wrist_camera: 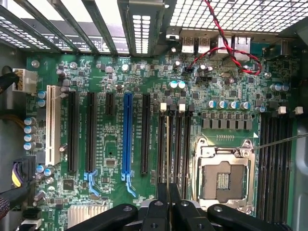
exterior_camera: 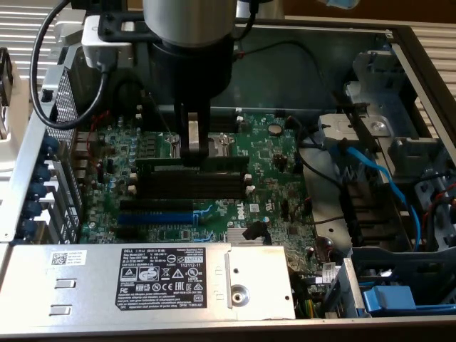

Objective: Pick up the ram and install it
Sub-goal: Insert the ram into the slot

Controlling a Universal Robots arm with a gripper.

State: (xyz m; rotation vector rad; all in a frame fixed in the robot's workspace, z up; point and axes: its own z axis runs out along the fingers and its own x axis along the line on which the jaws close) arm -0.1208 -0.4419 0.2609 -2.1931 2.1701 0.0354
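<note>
Over the black memory slots (exterior_camera: 214,184) beside the empty processor socket (wrist_camera: 224,178), your gripper (wrist_camera: 168,192) is clamped on the ram (wrist_camera: 167,144), which runs lengthwise along one slot; you would likely do best keeping it upright, ends matched to the white clips (wrist_camera: 163,107), pressing evenly.

My arm (exterior_camera: 189,21) hangs in the upper middle of the exterior view, grey and upright, with my gripper (exterior_camera: 192,153) pointing straight down just left of the frame's centre. My two fingers (wrist_camera: 161,199) stand close together and nearly parallel, with a thin gap between them. They pinch the ram (wrist_camera: 167,144) edge-on in that gap. The black links (wrist_camera: 120,214) behind the fingers spread out to either side
</note>
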